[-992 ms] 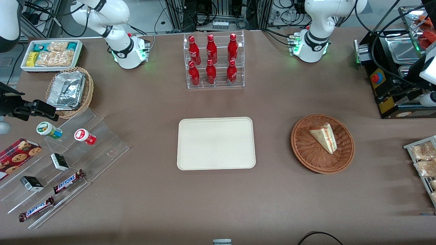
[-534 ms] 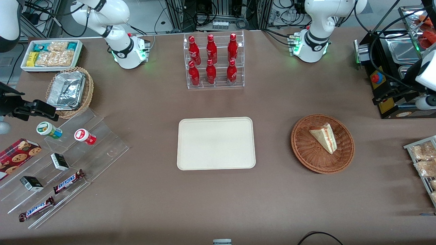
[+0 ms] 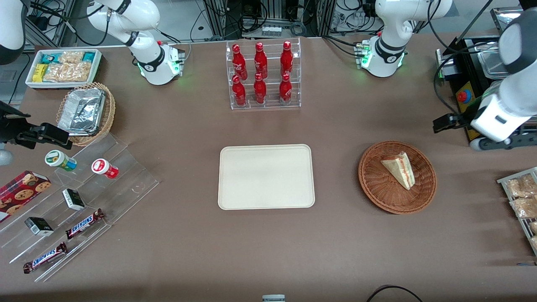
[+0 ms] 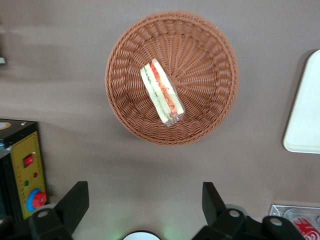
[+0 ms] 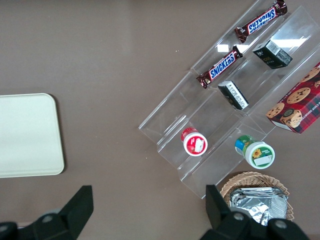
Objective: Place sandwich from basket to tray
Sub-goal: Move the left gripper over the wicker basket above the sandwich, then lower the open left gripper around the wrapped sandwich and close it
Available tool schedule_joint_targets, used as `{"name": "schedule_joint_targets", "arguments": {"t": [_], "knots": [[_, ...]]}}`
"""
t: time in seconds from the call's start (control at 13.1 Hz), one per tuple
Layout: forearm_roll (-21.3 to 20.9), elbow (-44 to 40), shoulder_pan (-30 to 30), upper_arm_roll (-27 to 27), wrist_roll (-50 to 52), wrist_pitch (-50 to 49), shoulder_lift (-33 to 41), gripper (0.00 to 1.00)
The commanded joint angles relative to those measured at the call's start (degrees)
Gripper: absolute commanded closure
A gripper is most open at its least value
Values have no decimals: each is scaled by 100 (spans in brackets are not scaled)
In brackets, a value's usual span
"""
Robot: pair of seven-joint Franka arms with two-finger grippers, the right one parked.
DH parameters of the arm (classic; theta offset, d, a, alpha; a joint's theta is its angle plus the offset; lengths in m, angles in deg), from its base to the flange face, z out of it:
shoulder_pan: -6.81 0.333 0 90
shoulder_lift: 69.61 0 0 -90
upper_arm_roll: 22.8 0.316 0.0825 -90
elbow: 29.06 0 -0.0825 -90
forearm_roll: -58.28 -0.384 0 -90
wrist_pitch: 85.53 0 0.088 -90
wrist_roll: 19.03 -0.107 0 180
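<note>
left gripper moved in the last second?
Yes. In the front view the gripper has come in from the working arm's end of the table toward the basket, fingers open. The sandwich lies untouched in it.

A smooth brown table (image 3: 335,251) fills the room, with cables and metal racks (image 3: 268,16) above it.

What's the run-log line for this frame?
phase: approach | tool: open, above table beside basket | sandwich: in basket | tray: bare
</note>
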Motion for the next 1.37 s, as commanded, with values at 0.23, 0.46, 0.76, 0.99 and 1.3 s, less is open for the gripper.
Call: {"name": "schedule_joint_targets", "arguments": {"t": [0.23, 0.46, 0.76, 0.99, 1.3], "knots": [[69, 1440, -41, 40, 551, 1658, 90, 0], [69, 2030, -41, 48, 639, 2504, 55, 0], [60, 2286, -76, 13, 1691, 3244, -226, 0], [51, 2286, -199, -22, 2536, 3560, -437, 0], [51, 2278, -261, -66, 2854, 3886, -753, 0]]}}
